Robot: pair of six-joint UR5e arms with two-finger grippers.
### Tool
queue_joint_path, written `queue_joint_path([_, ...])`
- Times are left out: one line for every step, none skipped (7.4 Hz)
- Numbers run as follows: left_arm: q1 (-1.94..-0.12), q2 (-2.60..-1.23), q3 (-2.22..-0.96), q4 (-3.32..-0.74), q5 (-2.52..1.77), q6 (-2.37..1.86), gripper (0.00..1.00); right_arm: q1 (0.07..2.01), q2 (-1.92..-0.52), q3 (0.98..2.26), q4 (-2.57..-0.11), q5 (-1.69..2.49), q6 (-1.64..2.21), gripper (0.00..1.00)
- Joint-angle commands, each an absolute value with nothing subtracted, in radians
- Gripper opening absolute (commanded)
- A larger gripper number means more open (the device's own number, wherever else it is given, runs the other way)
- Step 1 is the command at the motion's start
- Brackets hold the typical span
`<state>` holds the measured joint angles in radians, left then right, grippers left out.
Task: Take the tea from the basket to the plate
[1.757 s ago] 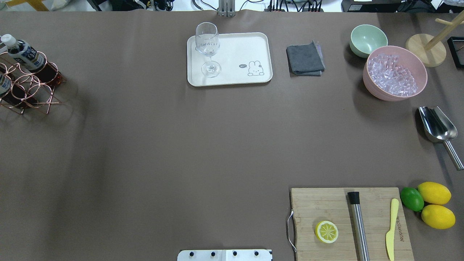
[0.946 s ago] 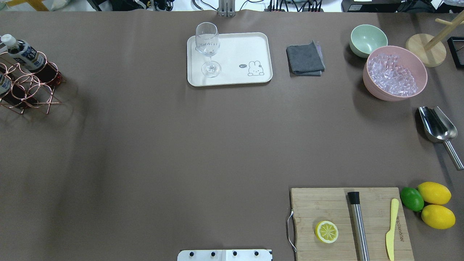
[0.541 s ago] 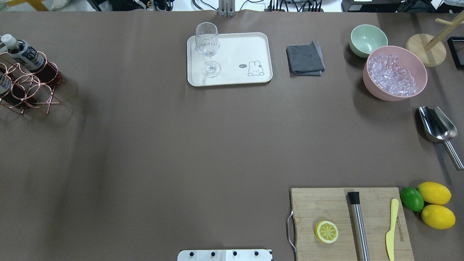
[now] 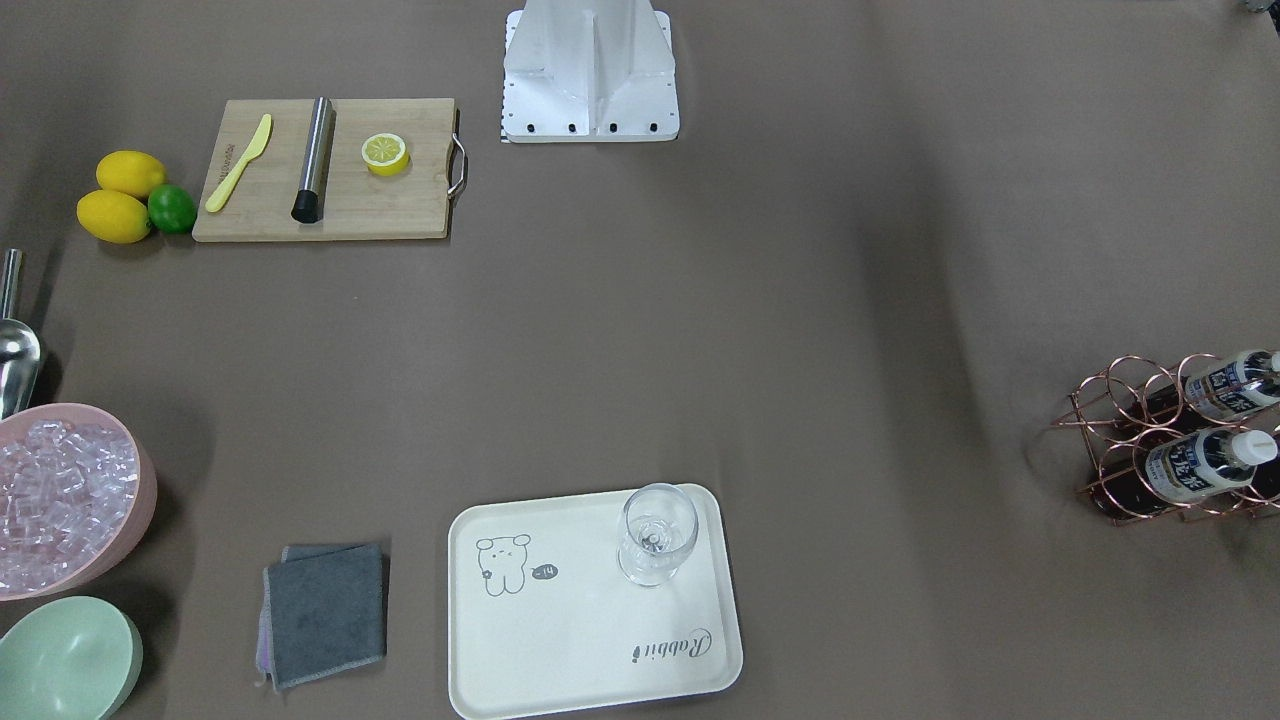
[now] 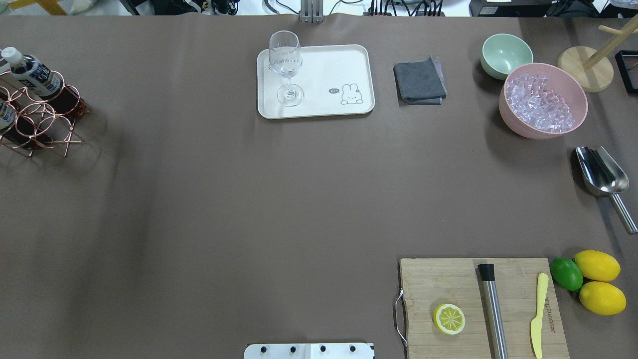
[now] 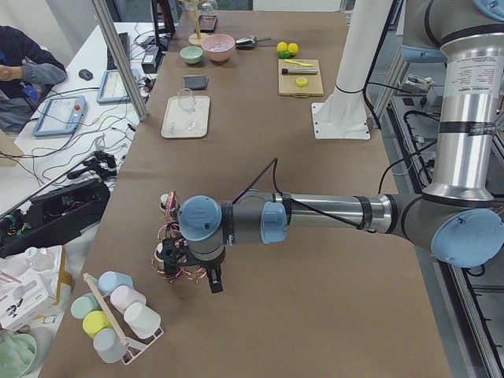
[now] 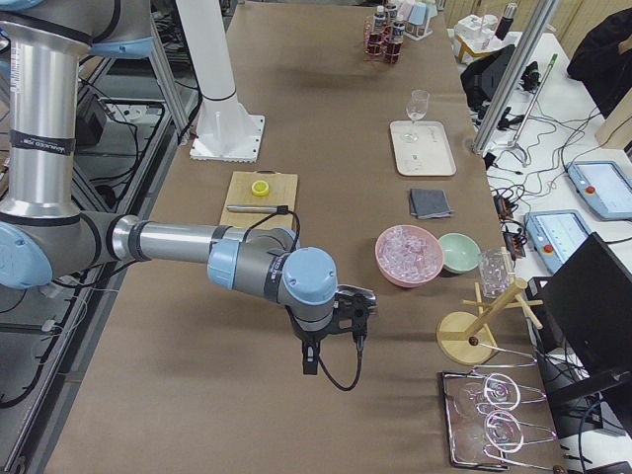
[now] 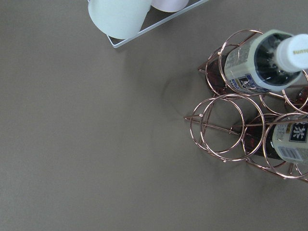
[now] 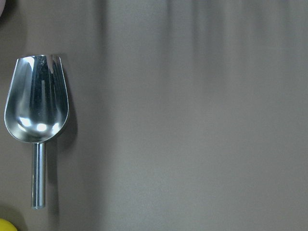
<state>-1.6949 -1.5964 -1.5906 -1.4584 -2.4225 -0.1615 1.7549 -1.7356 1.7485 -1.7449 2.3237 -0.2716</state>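
The copper wire basket (image 5: 37,119) stands at the table's far left, but at the right in the front-facing view (image 4: 1150,440) and the left wrist view (image 8: 226,127). Two tea bottles (image 5: 32,72) (image 4: 1195,465) show standing in its rings, white caps up. The cream plate (image 5: 324,70) (image 4: 580,640) sits at the far middle, with a wine glass (image 5: 285,65) on it. My left gripper (image 6: 189,272) hangs just beside the basket; only the exterior left view shows it, and it is open. My right gripper (image 7: 354,314) hovers near the pink bowl, open.
A pink bowl of ice (image 5: 543,99), a mint bowl (image 5: 506,55), a grey cloth (image 5: 419,81) and a metal scoop (image 5: 600,174) lie at the right. A cutting board (image 5: 448,284) carries a lemon half, muddler and knife. A cup rack (image 6: 110,315) stands beyond the basket.
Nothing on the table has moved; only the faint shadow on the left side of the table shifts slightly.
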Motion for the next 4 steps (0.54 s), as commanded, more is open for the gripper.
queue_joint_path([-1.716,-1.623,-1.601,-1.401,-2.437,-0.155,0.97,1.755,-1.744,1.743,-1.744,2.326,-0.273,1.00])
queue_joint_path([-1.715,-1.632,-1.600,-1.397,-2.434,-0.164,0.97,1.755,-1.743,1.747,-1.741,2.327,-0.276,1.00])
queue_joint_path([-1.720,-1.647,-1.600,-1.396,-2.436,-0.166,0.97,1.755,-1.744,1.752,-1.744,2.327,-0.276,1.00])
queue_joint_path([-1.744,-1.679,-1.597,-1.372,-2.416,-0.169,0.96,1.755,-1.744,1.753,-1.743,2.327,-0.276,1.00])
